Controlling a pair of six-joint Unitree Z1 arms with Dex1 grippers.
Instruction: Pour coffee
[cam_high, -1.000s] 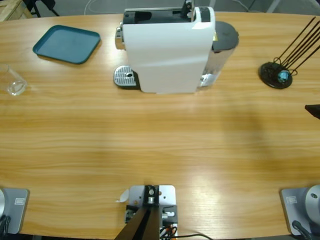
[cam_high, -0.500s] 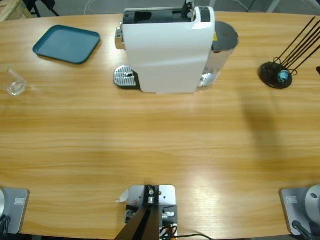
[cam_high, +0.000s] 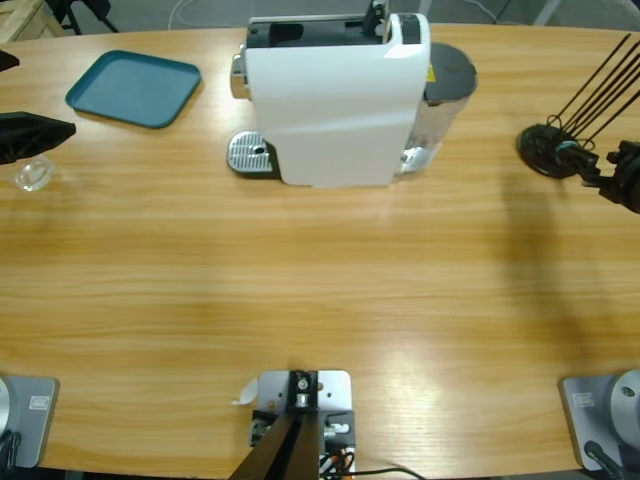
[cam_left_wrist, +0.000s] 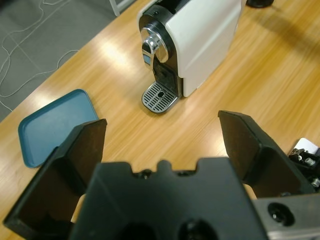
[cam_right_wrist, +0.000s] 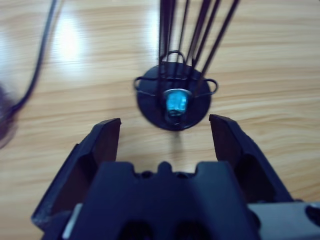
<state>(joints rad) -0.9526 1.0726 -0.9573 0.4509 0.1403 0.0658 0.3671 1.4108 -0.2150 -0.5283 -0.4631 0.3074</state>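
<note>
Right wrist view: right claw (cam_right_wrist: 164, 132) wide open, empty, lined up before blue capsule (cam_right_wrist: 175, 102) in wire capsule rack (cam_right_wrist: 173, 95); next, close in and grip; left claw (cam_left_wrist: 162, 145) open, empty, facing coffee machine (cam_left_wrist: 192, 35).

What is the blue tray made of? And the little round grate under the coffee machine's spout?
The tray looks like matte teal plastic: one even colour, rounded corners, a soft raised rim, no shine. The grate looks like metal, probably brushed steel: silvery, glinting, with rows of small holes. It sits in front of the coffee machine, whose glossy white shell looks plastic.
</note>
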